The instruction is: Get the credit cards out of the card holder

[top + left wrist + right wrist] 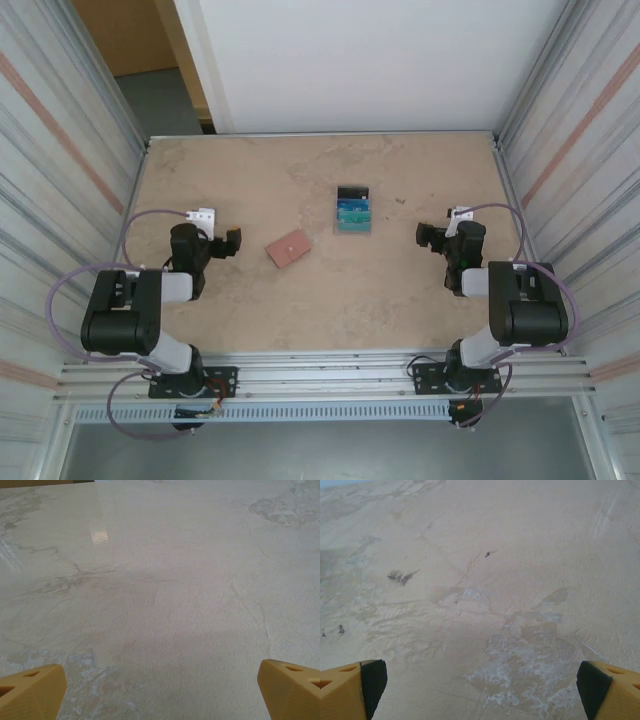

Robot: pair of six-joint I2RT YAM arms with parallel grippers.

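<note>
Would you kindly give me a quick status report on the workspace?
Left gripper and right gripper open, empty. Card holder lies closed, untouched; credit cards overlapped beside it, apart. Nothing in the way.

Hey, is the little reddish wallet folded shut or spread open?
Folded shut, it seems: the card holder lies flat as one small salmon panel, no inner pockets showing, apart from the credit cards.

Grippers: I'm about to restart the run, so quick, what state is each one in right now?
Left gripper: open, holding nothing.
Right gripper: open, holding nothing.
</note>
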